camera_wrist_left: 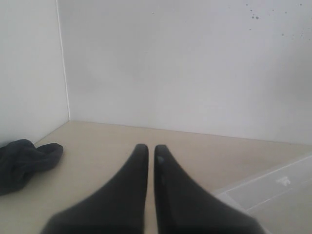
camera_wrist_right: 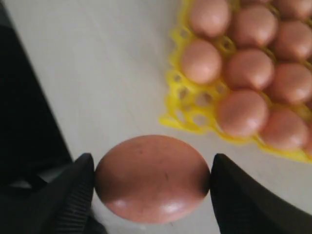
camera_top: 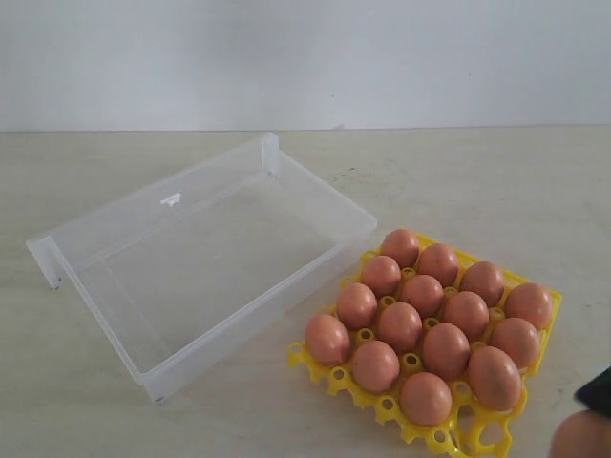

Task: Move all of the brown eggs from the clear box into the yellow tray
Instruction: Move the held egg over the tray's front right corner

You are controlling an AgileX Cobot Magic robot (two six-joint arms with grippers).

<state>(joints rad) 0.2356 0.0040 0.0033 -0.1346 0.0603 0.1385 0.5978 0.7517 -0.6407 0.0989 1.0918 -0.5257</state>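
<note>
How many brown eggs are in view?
16 brown eggs: fifteen in the yellow tray, one held between the right gripper's fingers; the clear box holds none.

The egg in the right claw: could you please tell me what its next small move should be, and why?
Probably carry the egg across to hover above the vacant cup at the yellow tray's near corner. The right claw grips it beside the tray, the tray's remaining places are filled with eggs, and the clear box looks empty.

Exterior, right wrist: shared yellow tray (camera_top: 336, 375)
</note>
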